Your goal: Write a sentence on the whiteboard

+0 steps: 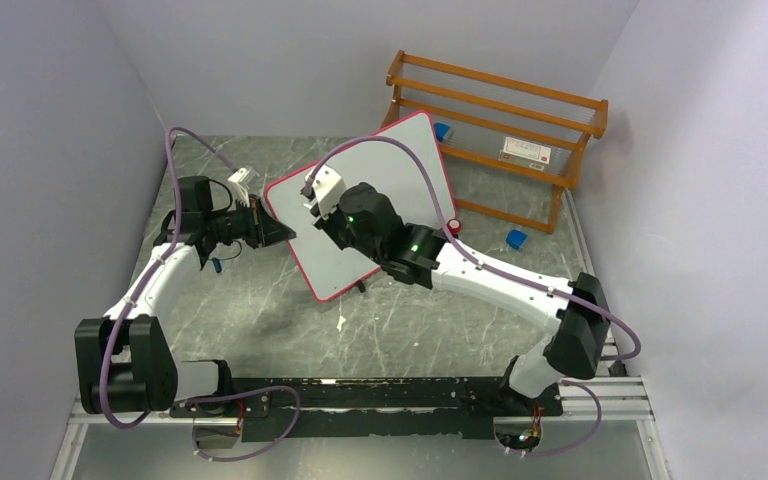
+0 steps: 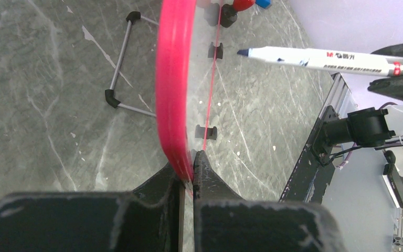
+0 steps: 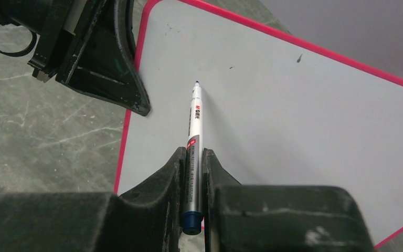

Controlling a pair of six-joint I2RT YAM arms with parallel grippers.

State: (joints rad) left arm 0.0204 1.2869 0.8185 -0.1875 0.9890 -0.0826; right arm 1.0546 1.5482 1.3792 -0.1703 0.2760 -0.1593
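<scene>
So the whiteboard [image 1: 400, 160] is propped up at a slant on the grey marbled table [image 1: 260, 310], right between the two arms, with its wire stand [image 2: 120, 68] poking out behind it in the left wrist view. The left gripper [image 2: 191, 163] has its jaws pinched tight on the pink frame along the board's left edge, board sandwiched between the fingers. The right gripper [image 3: 192, 157] sits in front of the white face, jaws nearly together and clamped on a white marker [image 3: 194, 121] with the blue end cap sticking out the back. The marker points up across the board, tip not far from where the left gripper grabs the frame. Honestly can't tell if the tip is touching the surface or hovering just off it. From the top camera the right arm covers the middle of the board and hides the marker completely. A wooden rack [image 1: 500, 110] stands behind the board by the back wall.
</scene>
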